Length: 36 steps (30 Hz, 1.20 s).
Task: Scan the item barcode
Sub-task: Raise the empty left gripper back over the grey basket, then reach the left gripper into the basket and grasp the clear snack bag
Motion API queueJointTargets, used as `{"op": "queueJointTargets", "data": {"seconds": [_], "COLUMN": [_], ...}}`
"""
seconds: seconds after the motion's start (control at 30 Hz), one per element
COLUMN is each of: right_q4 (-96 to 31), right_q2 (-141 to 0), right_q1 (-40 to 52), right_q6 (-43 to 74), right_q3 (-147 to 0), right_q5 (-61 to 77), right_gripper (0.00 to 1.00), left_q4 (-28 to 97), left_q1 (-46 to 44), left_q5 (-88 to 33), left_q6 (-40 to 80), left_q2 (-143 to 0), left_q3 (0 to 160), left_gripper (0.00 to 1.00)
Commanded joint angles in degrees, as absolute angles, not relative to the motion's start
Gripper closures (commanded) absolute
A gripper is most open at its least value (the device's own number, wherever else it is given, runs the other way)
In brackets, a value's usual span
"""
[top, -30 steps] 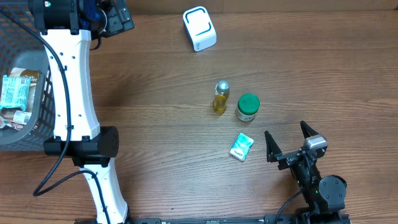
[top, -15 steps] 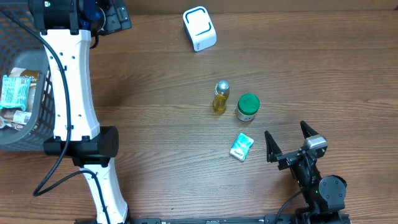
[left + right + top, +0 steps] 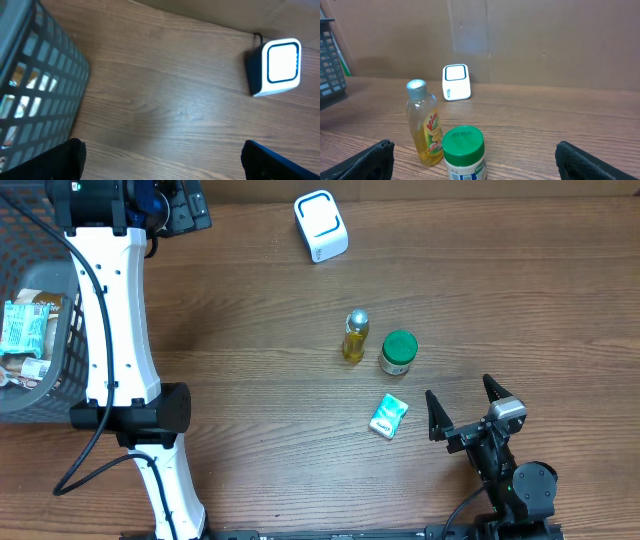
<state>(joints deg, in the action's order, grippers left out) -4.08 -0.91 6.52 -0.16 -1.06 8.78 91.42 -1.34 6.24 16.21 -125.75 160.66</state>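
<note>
Three items stand mid-table: a yellow liquid bottle (image 3: pixel 355 336) (image 3: pixel 425 125), a green-lidded white jar (image 3: pixel 398 352) (image 3: pixel 464 152) and a flat green-and-white packet (image 3: pixel 388 417). The white barcode scanner with a blue outline (image 3: pixel 320 226) (image 3: pixel 277 67) (image 3: pixel 456 82) sits at the far edge. My right gripper (image 3: pixel 465 408) (image 3: pixel 480 160) is open near the front edge, facing the jar and bottle and holding nothing. My left gripper (image 3: pixel 185 205) (image 3: pixel 160 160) is open at the far left, over bare wood between the basket and the scanner.
A dark mesh basket (image 3: pixel 30 395) (image 3: pixel 35 90) holding wrapped packets stands at the left edge. The left arm's white links (image 3: pixel 115 330) stretch along the left side. A cardboard wall (image 3: pixel 520 35) backs the table.
</note>
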Motion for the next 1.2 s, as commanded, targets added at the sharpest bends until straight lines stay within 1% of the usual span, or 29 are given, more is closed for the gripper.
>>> {"op": "queueJointTargets", "data": {"seconds": [0.0, 0.07, 0.13, 0.3, 0.37, 0.5, 0.7, 0.77, 0.87, 0.97, 1.0, 1.17], "right_q4": [-3.8, -3.8, -3.8, -3.8, -3.8, -3.8, -3.8, -3.8, -3.8, -3.8, -3.8, -3.8], "right_q2": [-0.7, -0.7, -0.7, -0.7, -0.7, -0.7, -0.7, -0.7, -0.7, -0.7, -0.7, -0.7], "right_q1": [6.7, 6.7, 6.7, 6.7, 6.7, 6.7, 6.7, 6.7, 6.7, 6.7, 6.7, 6.7], "right_q6": [-0.1, -0.1, -0.1, -0.1, -0.1, -0.1, -0.1, -0.1, 0.0, -0.1, -0.1, -0.1], "right_q3": [-0.4, -0.4, -0.4, -0.4, -0.4, -0.4, -0.4, -0.4, -0.4, -0.4, -0.4, -0.4], "right_q5": [9.1, 9.1, 9.1, 9.1, 9.1, 9.1, 9.1, 9.1, 9.1, 9.1, 9.1, 9.1], "right_gripper": [0.0, 0.0, 0.0, 0.0, 0.0, 0.0, 0.0, 0.0, 0.0, 0.0, 0.0, 0.0], "left_q4": [90.2, 89.2, 87.5, 82.1, 80.4, 77.8, 72.6, 71.0, 70.7, 72.2, 73.2, 75.2], "left_q1": [-0.7, -0.7, -0.7, -0.7, -0.5, 0.1, 0.9, 2.3, 4.9, 8.6, 11.5, 19.6], "left_q5": [12.2, 15.0, 15.0, 7.0, 5.2, 5.0, 7.6, 11.1, 10.8, 10.8, 10.6, 5.8], "left_q6": [14.2, 14.3, 13.7, 6.5, 5.7, 5.7, 1.1, -0.6, -4.1, -4.9, -4.7, -4.7], "left_q2": [-124.8, -124.8, -124.7, -124.7, -124.7, -124.6, -124.6, -123.8, -123.6, -123.7, -123.7, -123.7], "left_q3": [161.4, 161.5, 161.7, 163.8, 165.4, 170.5, 178.8, 180.0, 180.0, 179.0, 177.8, 172.9], "left_gripper": [0.0, 0.0, 0.0, 0.0, 0.0, 0.0, 0.0, 0.01, 0.0, 0.0, 0.01, 0.0]}}
